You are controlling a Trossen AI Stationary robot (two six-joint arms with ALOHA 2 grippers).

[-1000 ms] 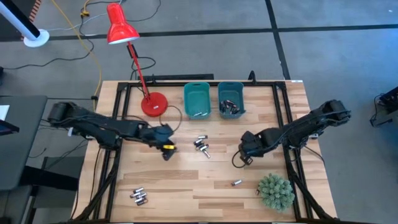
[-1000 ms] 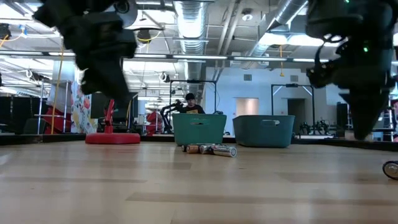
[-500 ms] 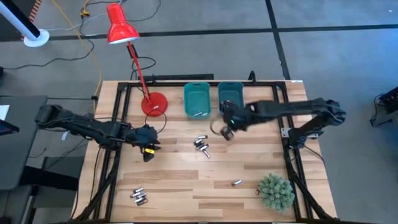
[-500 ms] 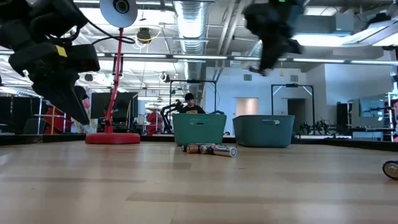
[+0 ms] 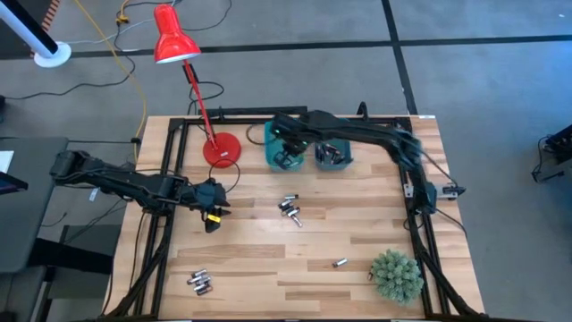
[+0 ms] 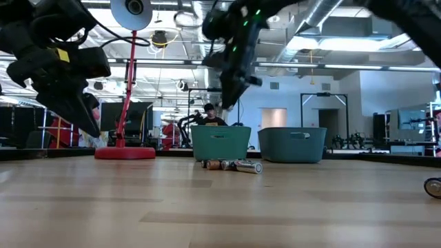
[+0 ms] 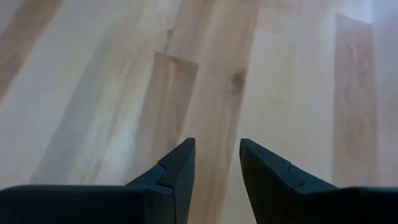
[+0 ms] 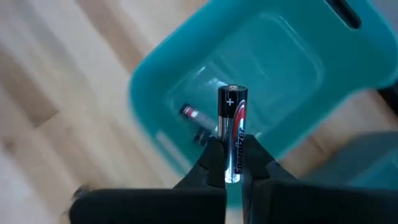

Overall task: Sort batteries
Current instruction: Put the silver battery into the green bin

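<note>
So the sort looks roughly half done, judging by how things lie. The left teal bin (image 5: 283, 143) already has at least one battery in it, and the right teal bin (image 5: 332, 143) holds a darker heap of cells. Left out on the worktop (image 5: 268, 259) are a small cluster of batteries (image 5: 289, 208) in the middle, another bunch (image 5: 199, 283) near the front left corner, and a lone cell (image 5: 340, 263) by the little green plant (image 5: 396, 275).

The right hand (image 8: 231, 163) is over the left teal bin, closed on an AA battery (image 8: 232, 132). That one is black with a red and silver band and a plus sign at the top end, branded Energizer I think, though the print is a bit smeared. It's pinched at its lower half and stands upright between the fingers, right above the bin's inside. Seems like it's about to be dropped in.

The left hand (image 7: 216, 165) hangs over bare wood at the left side of the worktop, fingers parted and holding nothing, not far from the red desk lamp (image 5: 221, 148).
</note>
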